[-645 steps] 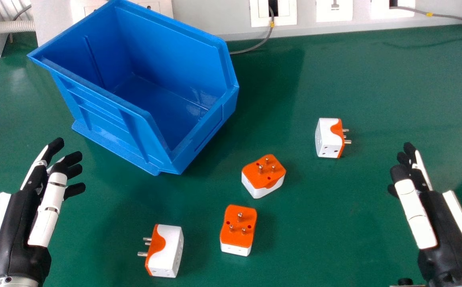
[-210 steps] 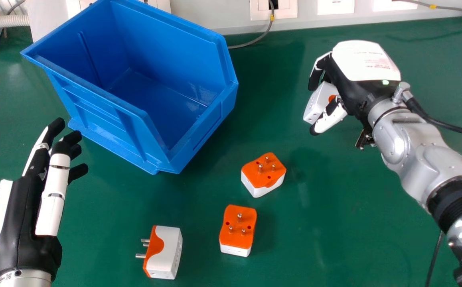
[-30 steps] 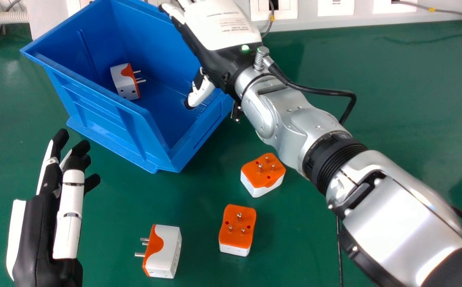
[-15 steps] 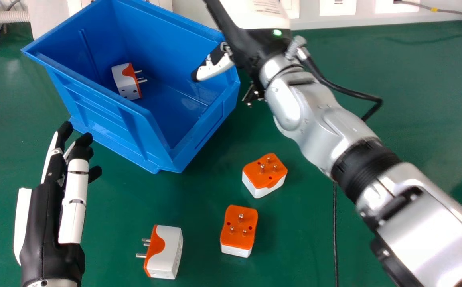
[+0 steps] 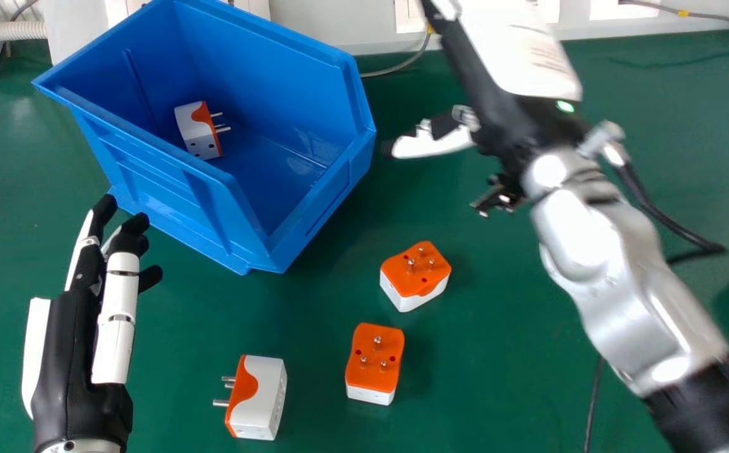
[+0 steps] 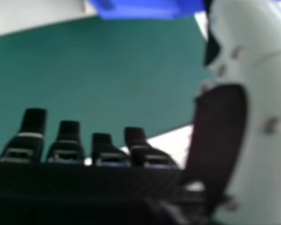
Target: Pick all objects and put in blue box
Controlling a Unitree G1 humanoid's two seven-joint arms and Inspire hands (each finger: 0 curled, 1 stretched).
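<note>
The right hand (image 5: 519, 60) is spread and holds nothing, raised over the counter (image 5: 654, 157), its thumb pointing left to just beside the rim of the blue box (image 5: 301, 220), which has one white-and-orange adapter (image 5: 196, 131) inside, well to that hand's left. Nearer the robot than the right hand and somewhat left of it, two orange-topped adapters (image 5: 374, 365) stand with pins up, one closer in than the other. The left hand (image 5: 72, 346), fingers loosely extended, has a sideways adapter (image 5: 267, 396) to its right, pins facing it.
</note>
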